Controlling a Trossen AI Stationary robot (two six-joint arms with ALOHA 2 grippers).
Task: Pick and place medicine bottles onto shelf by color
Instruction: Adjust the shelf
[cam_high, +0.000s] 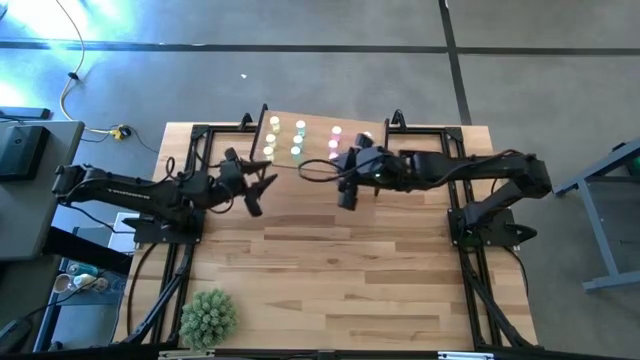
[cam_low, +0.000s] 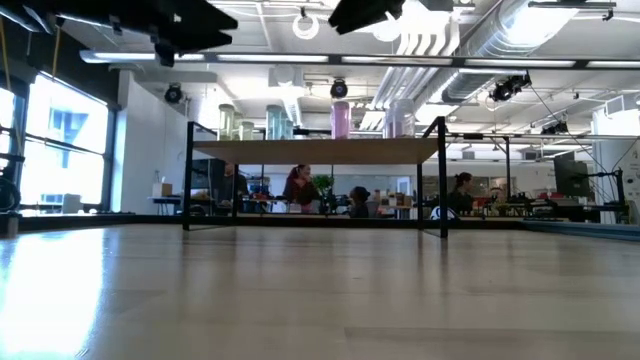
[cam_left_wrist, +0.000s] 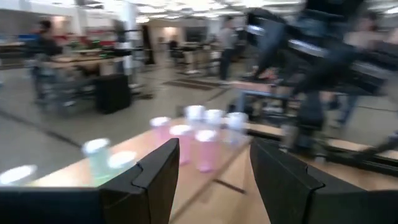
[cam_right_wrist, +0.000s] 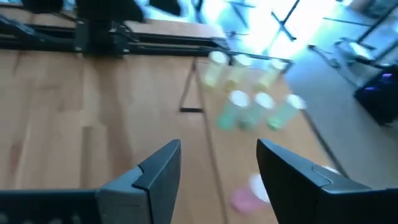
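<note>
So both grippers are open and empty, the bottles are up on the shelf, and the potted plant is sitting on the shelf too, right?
Not the plant. The high view shows the potted plant on the tabletop's near edge, far from the shelf. The rest holds: the bottles stand on the shelf, and the left gripper and right gripper are open and empty.

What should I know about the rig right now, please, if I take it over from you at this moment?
Left hand: open and empty, raised in front of the shelf on its left side.
Right hand: open and empty, raised by the shelf's right part.
Medicine bottles: all those in view stand on the shelf, in colour groups: yellow at the left, then green, then pink, with pale ones at the right end partly hidden by the right arm.
Done: the sorting looks finished; no bottle shows on the table.
Left: probably only parking both arms; check the hidden right end first.
</note>
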